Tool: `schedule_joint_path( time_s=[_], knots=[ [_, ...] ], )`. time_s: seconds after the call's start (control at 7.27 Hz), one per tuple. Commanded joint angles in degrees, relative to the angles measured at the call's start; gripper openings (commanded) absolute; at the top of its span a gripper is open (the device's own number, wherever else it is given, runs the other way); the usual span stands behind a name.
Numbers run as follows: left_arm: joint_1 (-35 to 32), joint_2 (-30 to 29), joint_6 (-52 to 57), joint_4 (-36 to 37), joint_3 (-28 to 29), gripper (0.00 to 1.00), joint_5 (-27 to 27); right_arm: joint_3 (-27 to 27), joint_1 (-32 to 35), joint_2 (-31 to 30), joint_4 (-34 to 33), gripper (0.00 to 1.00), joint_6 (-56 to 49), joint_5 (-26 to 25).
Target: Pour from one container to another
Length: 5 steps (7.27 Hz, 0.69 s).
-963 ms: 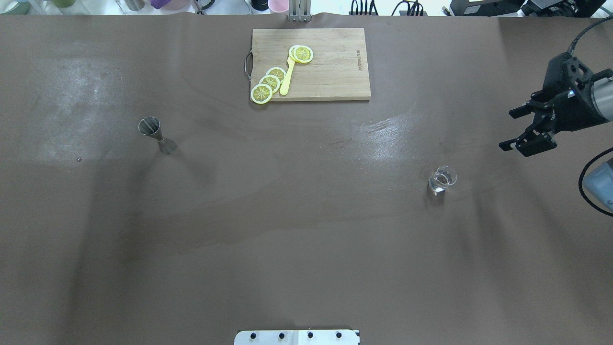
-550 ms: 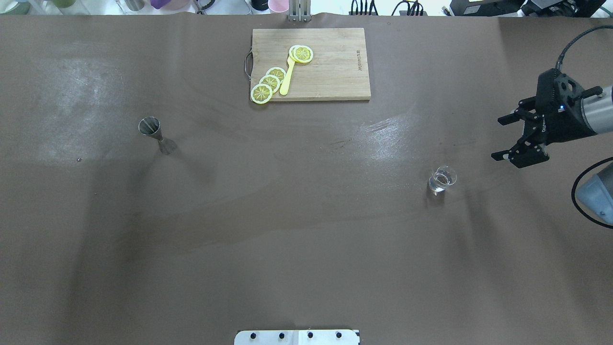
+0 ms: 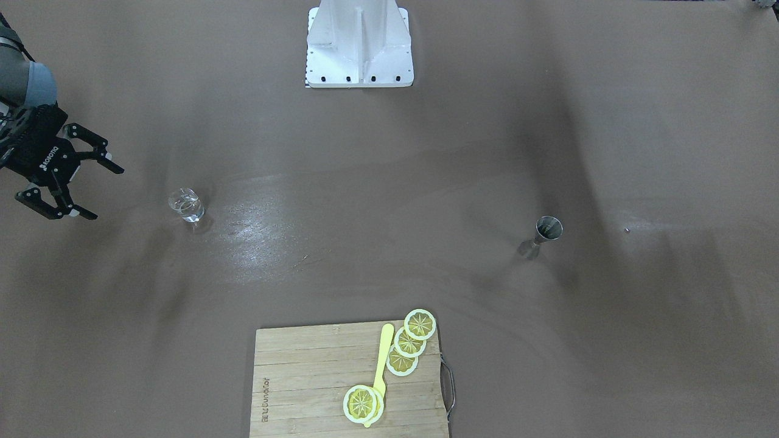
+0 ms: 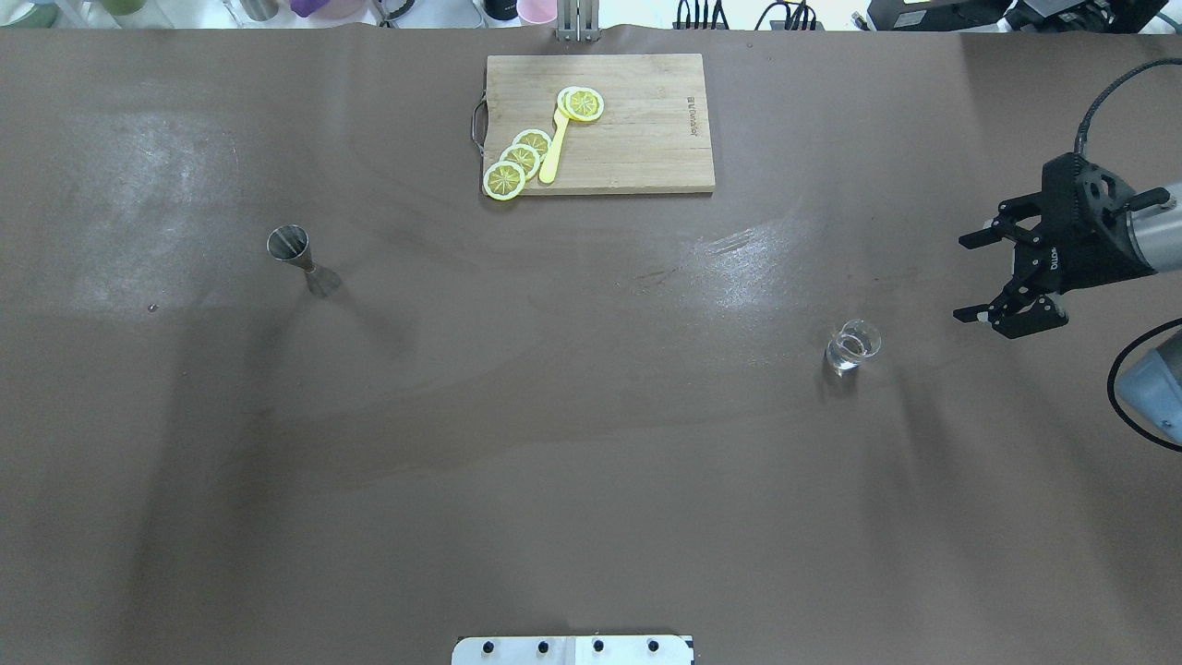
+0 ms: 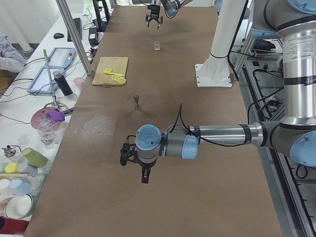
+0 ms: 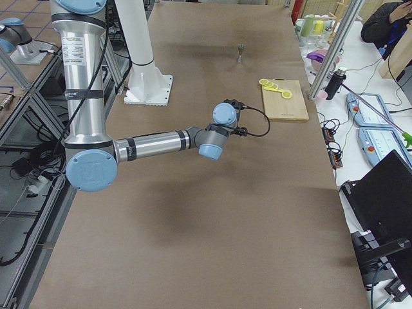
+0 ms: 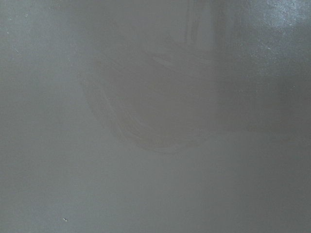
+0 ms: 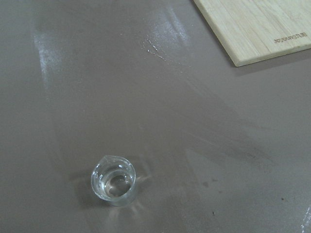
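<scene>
The clear glass tumbler (image 4: 852,346) stands upright on the brown table with a little clear liquid in it; it also shows as the tumbler (image 3: 186,205) and, from the right wrist view, the tumbler (image 8: 112,180). My right gripper (image 4: 968,277) hovers open and empty to its right, a short gap away, fingers pointing at it. The grey steel jigger (image 4: 297,256) stands upright far off on the left side, also the jigger (image 3: 544,234). My left gripper (image 5: 144,177) shows only in the exterior left view, low over bare table; it is open.
A wooden cutting board (image 4: 646,129) lies at the far middle edge with lemon slices (image 4: 520,159) and a yellow utensil (image 4: 554,148) on it. The white robot base (image 3: 359,42) sits at the near edge. Cups and bottles crowd the bench beyond the table.
My right gripper has moved left and slightly toward the near edge, closing on the tumbler, its wrist turning a little. It stays open. Tumbler and jigger have not moved.
</scene>
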Motion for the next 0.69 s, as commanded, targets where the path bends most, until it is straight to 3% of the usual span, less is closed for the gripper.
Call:
schedule_joint_path(
  time_s=[0.0, 0.28, 0.55],
  knots=[
    [0.03, 1.26, 0.14, 0.58, -0.23, 0.99, 0.57, 0.09, -1.31, -1.17, 0.53, 1.00, -2.91, -0.26],
    [0.11, 1.26, 0.23, 0.75, -0.22, 0.99, 0.65, -0.09, -4.90, -1.00, 0.62, 1.00, -3.00, -2.72],
    [0.03, 1.26, 0.31, 1.63, -1.89, 0.99, 6.42, -2.27, -7.29, -0.21, 2.10, 1.00, -2.91, -3.52]
  ],
)
